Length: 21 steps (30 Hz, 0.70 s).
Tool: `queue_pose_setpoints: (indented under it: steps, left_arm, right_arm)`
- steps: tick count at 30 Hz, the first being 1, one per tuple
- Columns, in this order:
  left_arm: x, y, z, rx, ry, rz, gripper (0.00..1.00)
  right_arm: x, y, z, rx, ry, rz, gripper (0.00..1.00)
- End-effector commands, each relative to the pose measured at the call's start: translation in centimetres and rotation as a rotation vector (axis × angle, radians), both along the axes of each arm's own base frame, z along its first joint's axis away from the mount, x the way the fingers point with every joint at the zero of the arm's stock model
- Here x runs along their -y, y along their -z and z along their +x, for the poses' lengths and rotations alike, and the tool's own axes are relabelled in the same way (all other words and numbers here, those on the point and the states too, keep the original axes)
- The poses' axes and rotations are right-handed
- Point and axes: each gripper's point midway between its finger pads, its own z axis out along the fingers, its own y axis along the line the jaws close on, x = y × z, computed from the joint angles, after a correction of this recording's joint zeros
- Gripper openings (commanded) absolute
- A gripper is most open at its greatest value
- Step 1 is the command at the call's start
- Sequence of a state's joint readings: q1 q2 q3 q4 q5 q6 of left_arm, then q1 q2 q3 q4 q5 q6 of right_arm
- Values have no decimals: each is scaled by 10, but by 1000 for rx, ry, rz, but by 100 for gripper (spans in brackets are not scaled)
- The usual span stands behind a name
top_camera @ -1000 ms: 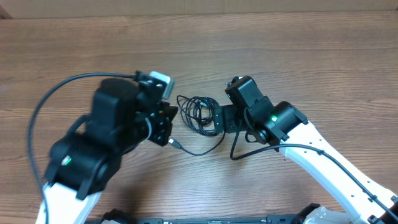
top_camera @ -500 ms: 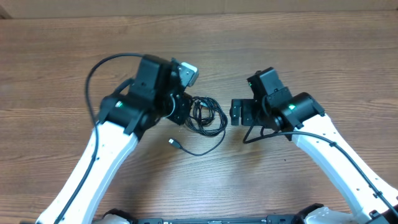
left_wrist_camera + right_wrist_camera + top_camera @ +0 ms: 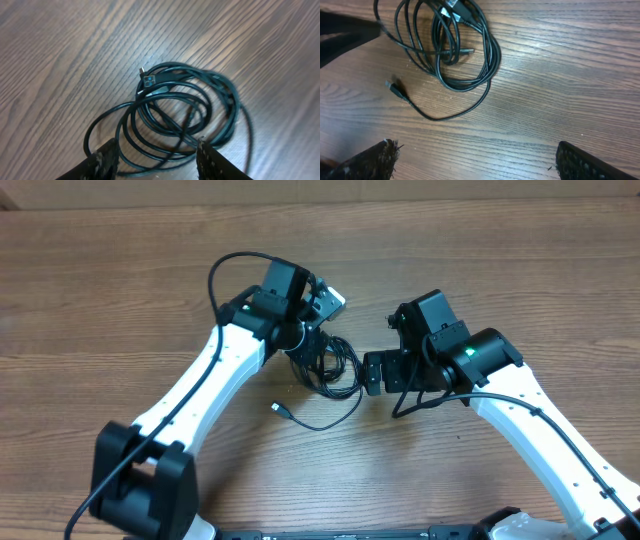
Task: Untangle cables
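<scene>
The cables (image 3: 335, 370) are thin black cords coiled in a small bundle on the wooden table, with one loose strand trailing to a plug end (image 3: 277, 409). In the left wrist view the coil (image 3: 185, 115) lies just ahead of my open left gripper (image 3: 156, 156), with a plug (image 3: 146, 78) on top; some loops run between the fingertips. My left gripper (image 3: 308, 352) sits over the bundle's upper left edge. My right gripper (image 3: 372, 373) is open and empty, just right of the bundle. The right wrist view shows the coil (image 3: 465, 50) and the loose plug (image 3: 394, 89), well ahead of the fingers (image 3: 476, 157).
A thicker black cable (image 3: 225, 275) loops off the left arm, and another (image 3: 400, 405) hangs off the right arm. A cardboard-coloured surface (image 3: 320, 192) borders the table's far edge.
My left arm has swung up and right, from just left of the bundle onto its upper left edge. My right gripper drew back to the right, then came closer to the bundle again.
</scene>
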<state>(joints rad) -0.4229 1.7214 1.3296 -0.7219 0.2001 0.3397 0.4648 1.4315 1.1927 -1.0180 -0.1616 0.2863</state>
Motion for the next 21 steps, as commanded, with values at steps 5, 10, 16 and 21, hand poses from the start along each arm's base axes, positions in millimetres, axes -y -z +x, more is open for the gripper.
queue_pose_setpoints:
  steps: [5, 10, 16, 21]
  left_arm:
    - [-4, 41, 7, 8, 170, 115, 52]
    - [-5, 63, 19, 24, 207, 157, 52]
    - [-4, 91, 40, 60, 204, 178, 52]
    - [-1, 112, 48, 62, 207, 176, 12]
  right_arm:
    - [-3, -3, -2, 6, -38, 14, 99]
    - [-2, -2, -5, -5, -42, 8, 99]
    - [1, 0, -11, -26, -62, -10, 99]
    - [3, 1, -15, -34, -84, -21, 99]
